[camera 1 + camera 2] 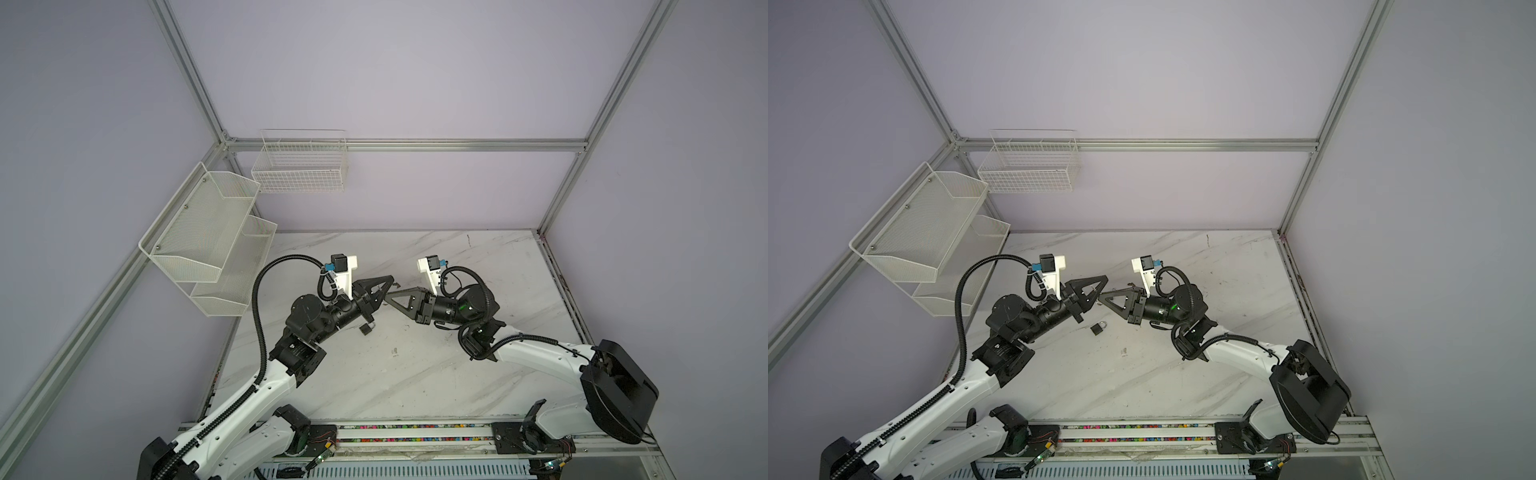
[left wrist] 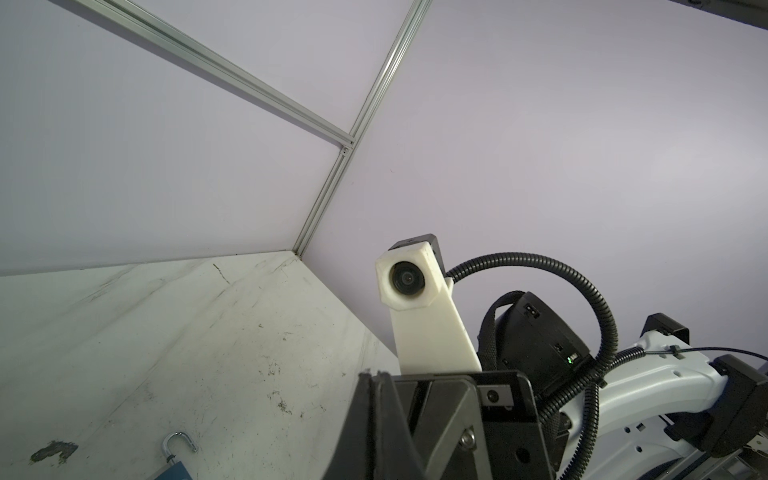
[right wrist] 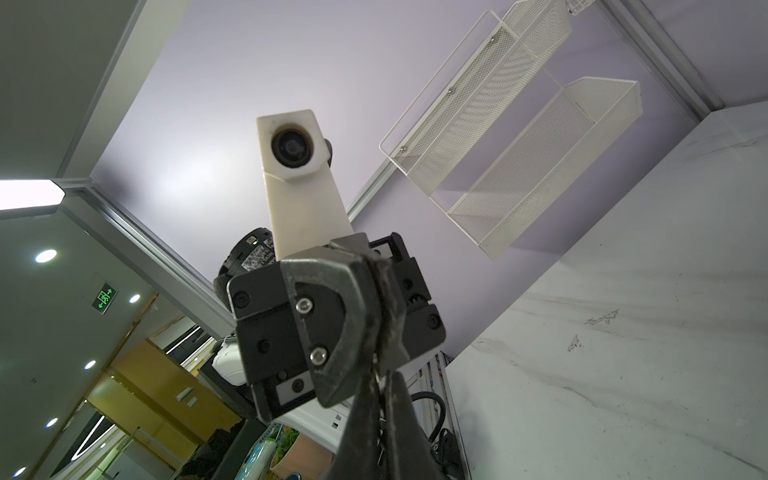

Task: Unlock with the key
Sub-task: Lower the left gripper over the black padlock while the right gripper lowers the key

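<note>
A small padlock (image 1: 1098,328) with a silver shackle lies on the marble table (image 1: 1142,382), just under my left gripper; the left wrist view shows the padlock (image 2: 178,455) too. Both grippers meet tip to tip above the table. My left gripper (image 1: 392,279) (image 2: 370,374) is shut, and a small silvery key (image 1: 397,286) pokes out at its tip. My right gripper (image 1: 386,296) (image 3: 380,378) is shut on the same key (image 3: 377,370), seen as a thin metal strip between its fingers. Most of the key is hidden by the fingers.
Two white mesh shelves (image 1: 208,245) hang on the left wall, and a wire basket (image 1: 299,166) hangs on the back wall. Aluminium frame posts stand at the corners. A rail (image 1: 415,432) runs along the table's front edge between the arm bases.
</note>
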Controlling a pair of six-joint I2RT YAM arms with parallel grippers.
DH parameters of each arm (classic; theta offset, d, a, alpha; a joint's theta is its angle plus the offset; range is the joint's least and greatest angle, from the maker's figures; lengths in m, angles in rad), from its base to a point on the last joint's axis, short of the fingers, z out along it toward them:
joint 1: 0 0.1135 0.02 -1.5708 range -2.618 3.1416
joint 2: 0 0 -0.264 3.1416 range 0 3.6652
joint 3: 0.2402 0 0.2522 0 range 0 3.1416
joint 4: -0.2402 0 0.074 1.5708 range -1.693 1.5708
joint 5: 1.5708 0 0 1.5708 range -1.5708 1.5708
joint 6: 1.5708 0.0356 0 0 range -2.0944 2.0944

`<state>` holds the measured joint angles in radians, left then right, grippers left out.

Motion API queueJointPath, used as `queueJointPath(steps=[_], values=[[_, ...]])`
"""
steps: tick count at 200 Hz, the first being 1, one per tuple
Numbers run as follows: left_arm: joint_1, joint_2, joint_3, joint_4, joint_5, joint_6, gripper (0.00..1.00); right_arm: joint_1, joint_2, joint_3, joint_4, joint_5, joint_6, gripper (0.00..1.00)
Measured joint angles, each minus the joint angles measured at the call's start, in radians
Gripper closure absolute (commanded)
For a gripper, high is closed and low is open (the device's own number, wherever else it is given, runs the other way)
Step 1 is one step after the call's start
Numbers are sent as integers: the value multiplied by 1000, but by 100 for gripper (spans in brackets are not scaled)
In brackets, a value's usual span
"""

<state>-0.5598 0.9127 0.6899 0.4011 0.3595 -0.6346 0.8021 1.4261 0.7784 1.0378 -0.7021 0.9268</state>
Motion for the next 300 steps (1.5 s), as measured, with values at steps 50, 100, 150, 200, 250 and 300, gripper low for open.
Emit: queueJointPath(steps=[50,100,150,200,250,300], values=[[0,0,0,0,-8,0,100,0,0,12,-26,2,-22,100],[0,-3,0,1,-19,-12,49,-2,-16,37,-98,8,-63,100],[0,-113,0,-133,-162,11,34,-43,-136,52,-309,62,-157,100],[1,-132,55,-474,-433,37,27,-93,-264,53,-589,163,-267,100],[3,108,106,-741,-554,53,25,-95,-277,47,-890,304,-412,100],[22,403,190,-877,-600,79,22,-95,-230,-29,-971,358,-446,100]])
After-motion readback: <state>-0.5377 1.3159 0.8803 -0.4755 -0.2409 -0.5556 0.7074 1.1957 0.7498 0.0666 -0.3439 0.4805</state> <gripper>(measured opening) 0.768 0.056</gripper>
